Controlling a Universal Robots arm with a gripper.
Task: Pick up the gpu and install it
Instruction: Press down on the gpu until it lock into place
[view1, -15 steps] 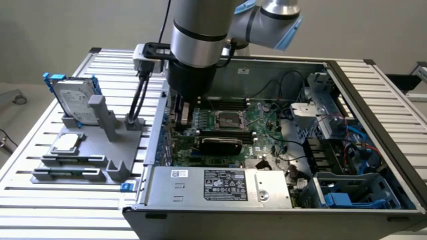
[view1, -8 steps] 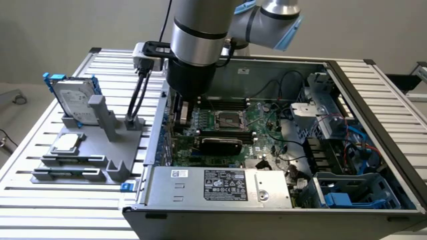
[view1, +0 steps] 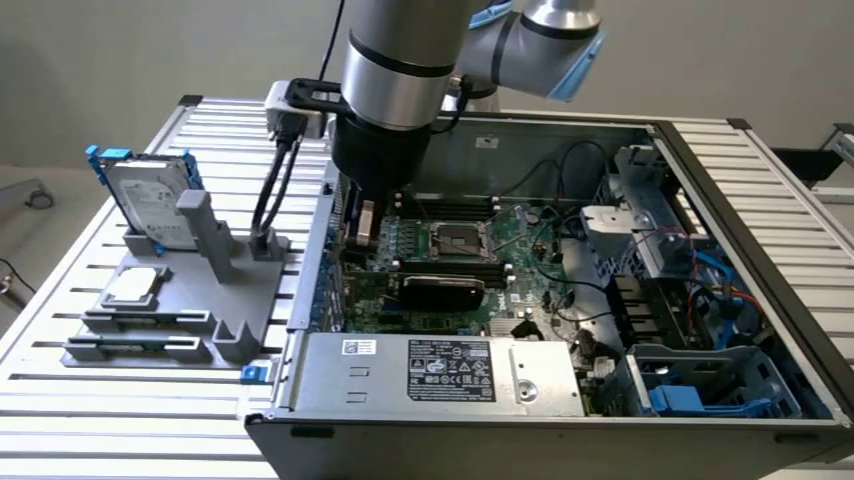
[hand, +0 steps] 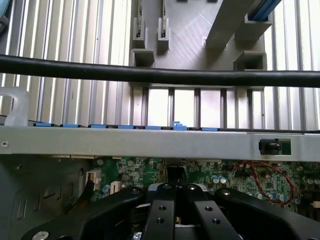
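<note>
The gpu (view1: 441, 290) shows its black rounded shroud and sits on the green motherboard (view1: 527, 270) inside the open computer case, just below the CPU socket (view1: 454, 238). My gripper (view1: 360, 240) hangs inside the case at the exterior view's left, close to the case wall and apart from the gpu. In the wrist view the gripper (hand: 175, 192) is shut. Its black fingers (hand: 160, 210) meet over the motherboard (hand: 130, 167), and I see nothing between them. The gpu's bracket end is in view below the arm.
A grey fixture (view1: 160, 320) outside the case holds a silver hard drive (view1: 147, 195) and a square CPU chip (view1: 134, 285). The grey case wall (hand: 150, 142) and a black cable (hand: 150, 75) cross the wrist view. The power supply (view1: 441, 370) lies at the front, with cables at the right.
</note>
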